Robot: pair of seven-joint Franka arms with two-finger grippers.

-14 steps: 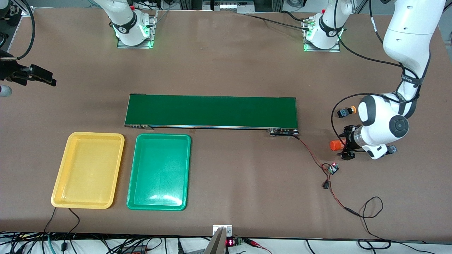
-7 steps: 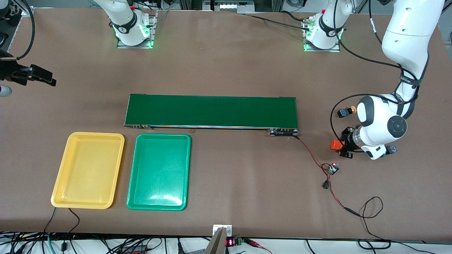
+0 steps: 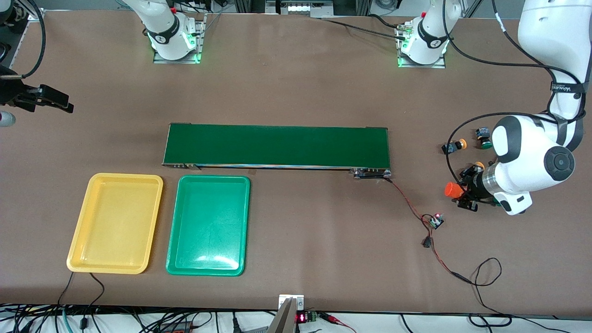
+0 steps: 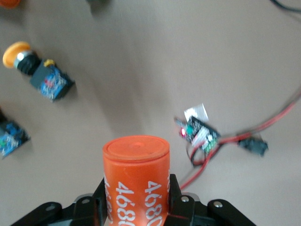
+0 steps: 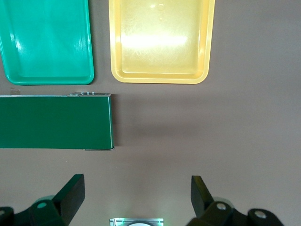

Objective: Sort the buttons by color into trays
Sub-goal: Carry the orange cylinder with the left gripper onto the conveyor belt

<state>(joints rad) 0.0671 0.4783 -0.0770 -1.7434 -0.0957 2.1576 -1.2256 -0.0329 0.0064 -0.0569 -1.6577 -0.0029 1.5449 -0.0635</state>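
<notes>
My left gripper (image 3: 464, 194) (image 4: 136, 200) is shut on an orange cylinder with white print (image 3: 451, 189) (image 4: 136, 181), close beside the buttons at the left arm's end of the table. A yellow-capped button (image 3: 453, 147) (image 4: 37, 70) lies on the table there. A green-capped button (image 3: 484, 138) lies beside it, and another yellow cap (image 3: 479, 164) peeks out by the arm. The yellow tray (image 3: 115, 222) (image 5: 162, 42) and the green tray (image 3: 208, 224) (image 5: 47, 42) lie side by side, both holding nothing. My right gripper (image 5: 138, 193) waits open, high over the table.
A long dark-green conveyor belt (image 3: 276, 145) (image 5: 54, 121) crosses the middle of the table. A small circuit board (image 3: 435, 220) (image 4: 200, 134) with red and black wires (image 3: 455, 275) lies nearer to the front camera than the left gripper.
The left gripper's fingers have shut on the orange cylinder and moved it a little toward the left arm's end of the table. The arm has shifted and uncovered the green-capped button.
</notes>
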